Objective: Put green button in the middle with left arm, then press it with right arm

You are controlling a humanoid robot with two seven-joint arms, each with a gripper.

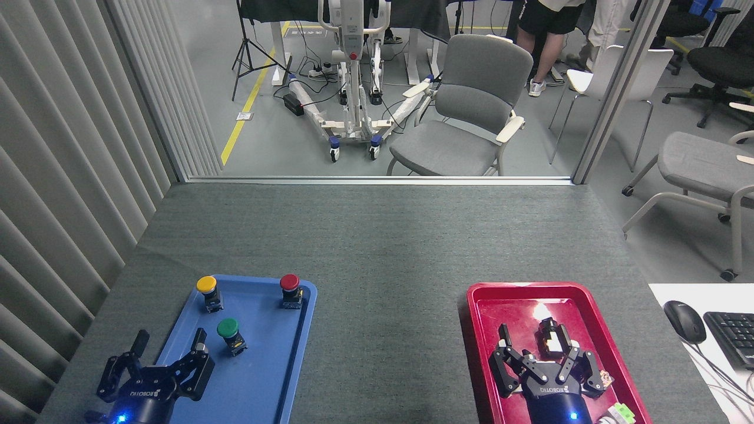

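Observation:
The green button (pixel 229 333) stands upright in the blue tray (pixel 265 377), near its middle. My left gripper (pixel 168 347) hovers over the tray's near left corner, open, its fingers spread and empty, a short way left of and nearer than the green button. Over the red tray (pixel 480 330) my right gripper (pixel 539 347) also stands open with nothing held. The middle (pixel 389 306), a dark grey-green carpet cloth between the two trays, is bare.
A yellow button (pixel 208 290) and a red button (pixel 290 288) stand at the blue tray's far side. A mouse (pixel 684 321) and keyboard (pixel 733 335) lie on a white surface at right. Pleated wall at left; chairs and a person's legs beyond the table.

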